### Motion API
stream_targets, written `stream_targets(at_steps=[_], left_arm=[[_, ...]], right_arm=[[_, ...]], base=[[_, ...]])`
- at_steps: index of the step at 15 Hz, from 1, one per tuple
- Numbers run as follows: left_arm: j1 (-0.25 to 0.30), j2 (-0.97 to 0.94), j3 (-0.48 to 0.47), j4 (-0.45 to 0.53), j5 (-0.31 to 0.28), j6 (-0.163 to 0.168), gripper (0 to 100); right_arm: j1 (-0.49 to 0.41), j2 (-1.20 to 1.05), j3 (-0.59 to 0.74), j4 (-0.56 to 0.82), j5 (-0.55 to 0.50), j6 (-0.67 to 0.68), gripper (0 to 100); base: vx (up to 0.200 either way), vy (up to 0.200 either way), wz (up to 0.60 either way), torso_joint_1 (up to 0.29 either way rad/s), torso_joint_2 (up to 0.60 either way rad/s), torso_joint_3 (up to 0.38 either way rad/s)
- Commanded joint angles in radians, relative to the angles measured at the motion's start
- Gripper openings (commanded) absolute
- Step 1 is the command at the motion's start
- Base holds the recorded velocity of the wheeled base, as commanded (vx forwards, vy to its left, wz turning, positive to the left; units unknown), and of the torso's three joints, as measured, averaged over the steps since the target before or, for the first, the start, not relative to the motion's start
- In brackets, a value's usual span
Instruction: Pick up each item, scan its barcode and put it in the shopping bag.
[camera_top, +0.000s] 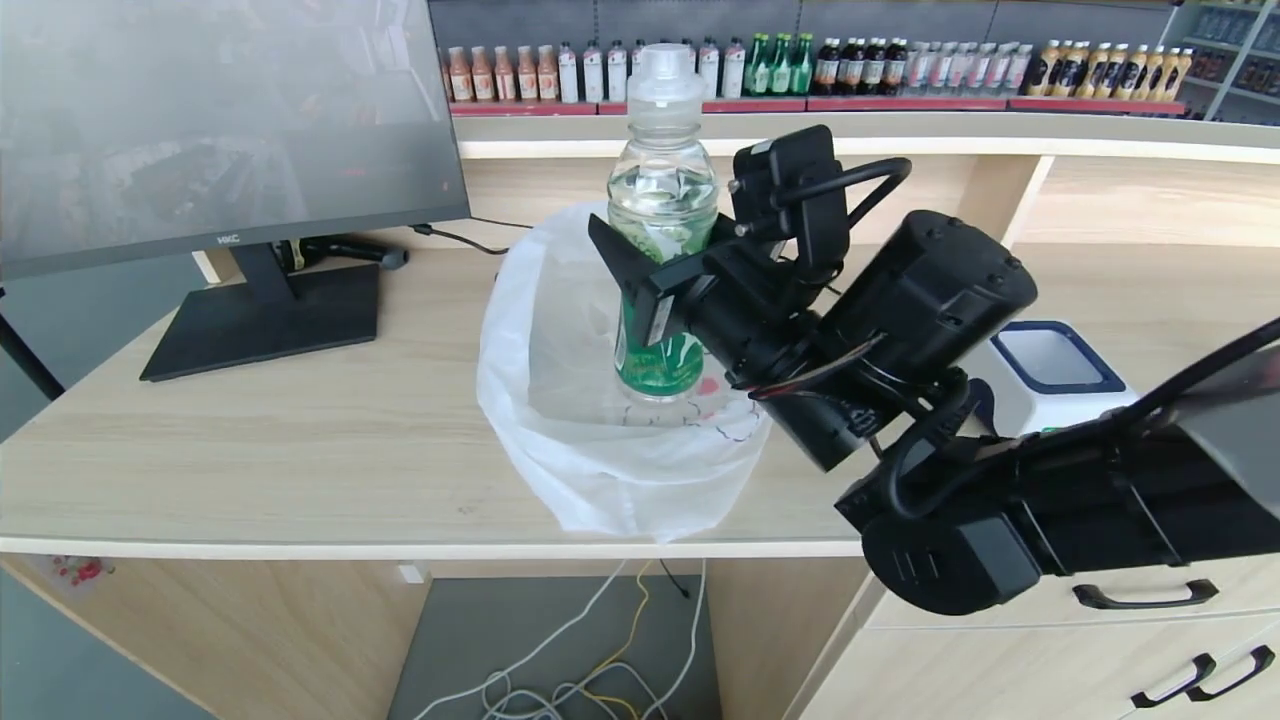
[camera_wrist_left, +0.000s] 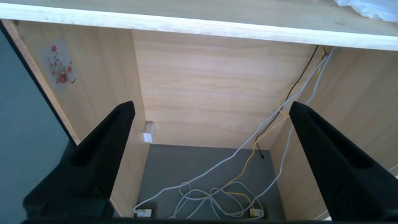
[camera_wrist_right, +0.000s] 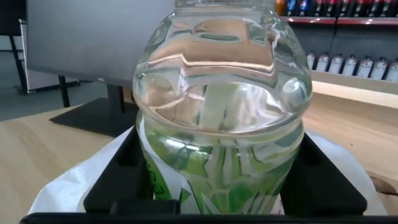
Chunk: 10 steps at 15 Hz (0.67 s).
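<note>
A clear water bottle (camera_top: 660, 200) with a green label and a white cap stands upright, its lower end down inside the open white shopping bag (camera_top: 560, 420) on the counter. My right gripper (camera_top: 668, 290) is shut on the bottle at the label, coming in from the right. In the right wrist view the bottle (camera_wrist_right: 221, 124) sits between the black fingers (camera_wrist_right: 121, 174) with the bag (camera_wrist_right: 68, 186) beneath. Whether the bottle's base rests on the counter is unclear. My left gripper (camera_wrist_left: 211, 168) hangs open below the counter's front edge, holding nothing.
A barcode scanner (camera_top: 1055, 375) with a blue-rimmed window stands right of the bag, partly behind my right arm. A monitor (camera_top: 220, 110) on a black stand sits at the back left. Cables (camera_wrist_left: 217, 186) lie in the recess under the counter (camera_wrist_left: 186, 25).
</note>
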Motion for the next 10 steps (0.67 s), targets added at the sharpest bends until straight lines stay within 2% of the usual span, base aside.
stream_targets(at_steps=[1, 7, 10], left_arm=[[0.0, 0.0, 0.0, 0.0, 0.0, 0.0, 100], [0.0, 0.0, 0.0, 0.0, 0.0, 0.0, 100], [0.0, 0.0, 0.0, 0.0, 0.0, 0.001, 100]], right_arm=[[0.0, 0.055, -0.048, 0.0, 0.0, 0.011, 0], [-0.022, 0.113, -0.101, -0.015, 0.0, 0.025, 0], [-0.023, 0.151, -0.175, -0.014, 0.002, 0.026, 0]], base=[[0.0, 0.0, 0.0, 0.0, 0.0, 0.0], [0.0, 0.0, 0.0, 0.0, 0.0, 0.0], [0.0, 0.0, 0.0, 0.0, 0.0, 0.0]])
